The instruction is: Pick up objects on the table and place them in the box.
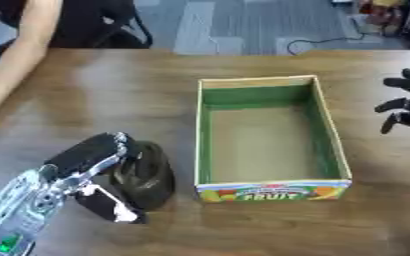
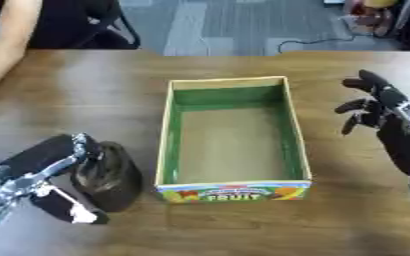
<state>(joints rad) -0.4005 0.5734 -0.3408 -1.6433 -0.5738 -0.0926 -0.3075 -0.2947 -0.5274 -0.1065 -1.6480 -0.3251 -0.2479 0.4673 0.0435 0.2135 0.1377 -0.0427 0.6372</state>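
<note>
A dark brown rounded object (image 1: 152,175) stands on the wooden table just left of the box's near left corner. My left hand (image 1: 90,162) is wrapped round it, fingers over its top and thumb low at its near side. The cardboard box (image 1: 331,130) has a green inside, shows nothing in it, and bears a FRUIT label on its near wall. My right hand (image 2: 385,117) hovers to the right of the box, fingers relaxed and holding nothing.
A person's bare arm (image 1: 16,60) lies over the table's far left corner. Behind the table are a dark chair (image 1: 112,25) and a cable (image 1: 318,42) on the floor. Bare wood (image 1: 112,95) stretches left of the box.
</note>
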